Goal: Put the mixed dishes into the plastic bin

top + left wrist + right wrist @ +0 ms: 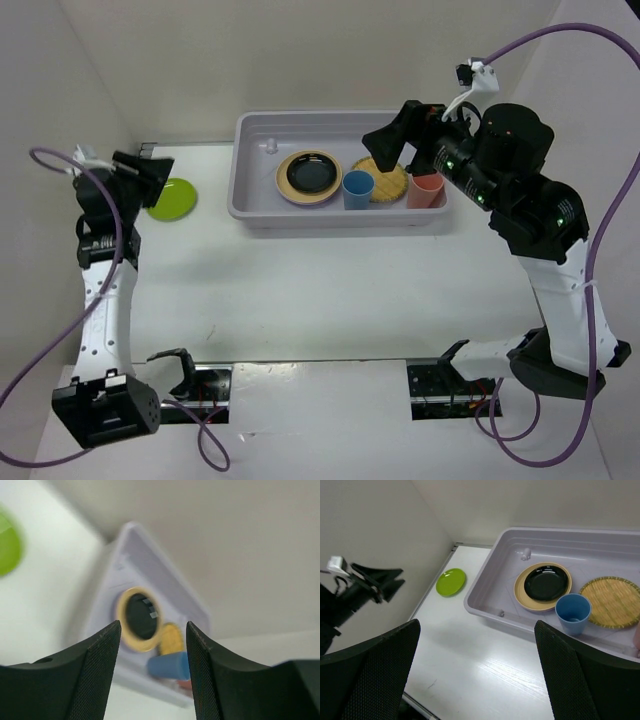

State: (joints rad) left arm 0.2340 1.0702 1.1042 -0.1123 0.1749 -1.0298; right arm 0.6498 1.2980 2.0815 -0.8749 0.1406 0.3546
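Note:
The plastic bin (258, 182) stands at the back centre. In it are a black plate (312, 174) on an orange-yellow plate (288, 185), a blue cup (358, 189), a woven tan plate (390, 183) and a salmon-red cup (425, 191). A lime green plate (173, 198) lies on the table left of the bin. My left gripper (150, 172) is open and empty, raised beside the green plate. My right gripper (386, 150) is open and empty above the bin's right part. No lavender plate shows. The right wrist view shows the green plate (451, 581), bin (485, 605) and blue cup (573, 611).
A small white knob (269, 145) sits in the bin's back left corner. White walls close in the table on the left, back and right. The arm bases and their mounting plates (205, 385) sit at the near edge.

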